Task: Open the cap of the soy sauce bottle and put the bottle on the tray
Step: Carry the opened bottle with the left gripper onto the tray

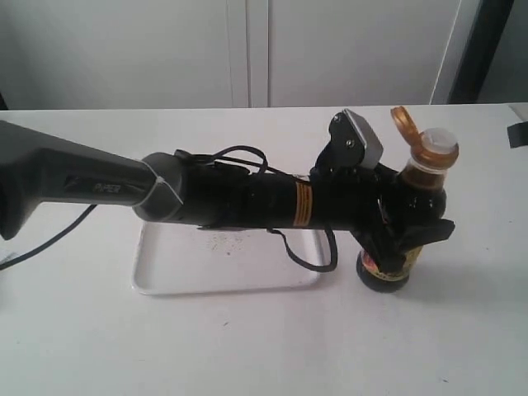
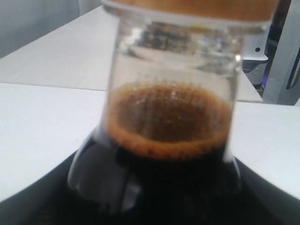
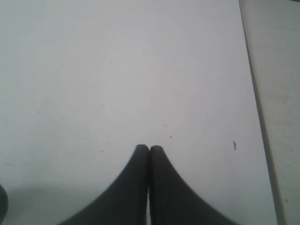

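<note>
The soy sauce bottle [image 1: 406, 216] is held tilted in my left gripper, just right of the tray [image 1: 198, 268]. Its orange-brown cap [image 1: 402, 122] is flipped back on its hinge, and the white pour spout [image 1: 437, 147] is uncovered. My left gripper [image 1: 404, 224] reaches across from the left, over the tray, and is shut on the bottle's body. The left wrist view shows the bottle's glass neck [image 2: 171, 98] very close, dark liquid with foam inside. My right gripper [image 3: 149, 149] is shut on nothing, above bare white table; only its tip appears in the exterior view.
The left arm [image 1: 231, 194] with its looping cable [image 1: 313, 256] hangs above the tray's far half. The table's far edge [image 1: 165, 110] runs in front of white cabinet doors. The dark tip of my right gripper shows at the right border.
</note>
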Motion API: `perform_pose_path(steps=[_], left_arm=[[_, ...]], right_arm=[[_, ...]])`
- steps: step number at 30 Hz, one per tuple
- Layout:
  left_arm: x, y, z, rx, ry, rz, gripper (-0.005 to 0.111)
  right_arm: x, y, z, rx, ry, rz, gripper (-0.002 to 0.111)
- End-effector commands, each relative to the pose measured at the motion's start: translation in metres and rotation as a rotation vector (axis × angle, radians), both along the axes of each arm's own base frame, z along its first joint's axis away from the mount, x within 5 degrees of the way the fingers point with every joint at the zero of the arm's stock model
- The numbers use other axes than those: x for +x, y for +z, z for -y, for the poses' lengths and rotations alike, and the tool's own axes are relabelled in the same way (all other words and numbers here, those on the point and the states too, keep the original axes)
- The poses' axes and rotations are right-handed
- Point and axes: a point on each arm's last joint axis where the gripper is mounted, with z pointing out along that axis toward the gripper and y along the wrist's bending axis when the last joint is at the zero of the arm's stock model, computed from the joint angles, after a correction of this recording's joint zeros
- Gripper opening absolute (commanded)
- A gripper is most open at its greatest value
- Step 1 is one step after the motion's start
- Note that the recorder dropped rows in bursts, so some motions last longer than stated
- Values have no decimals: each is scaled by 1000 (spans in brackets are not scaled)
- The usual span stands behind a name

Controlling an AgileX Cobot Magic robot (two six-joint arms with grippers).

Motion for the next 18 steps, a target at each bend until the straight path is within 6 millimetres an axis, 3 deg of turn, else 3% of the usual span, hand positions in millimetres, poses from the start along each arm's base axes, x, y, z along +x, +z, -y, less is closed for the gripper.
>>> perform_pose_path(steps=[1,6,13,18], left_arm=[[-5,57,-11,-148,-40,37,0],[-1,69,-26,-124,0,49,0],[6,72,-50,-96,46,57,0],[16,78,-88,-116,99,51,0]], right_arm=[[-1,-10,2,14,-14,6,0],[-2,-22,1,34,-21,44,0],[-1,-24,-3,54,-23,83,0],[1,-23,-23,48,64,100,0]])
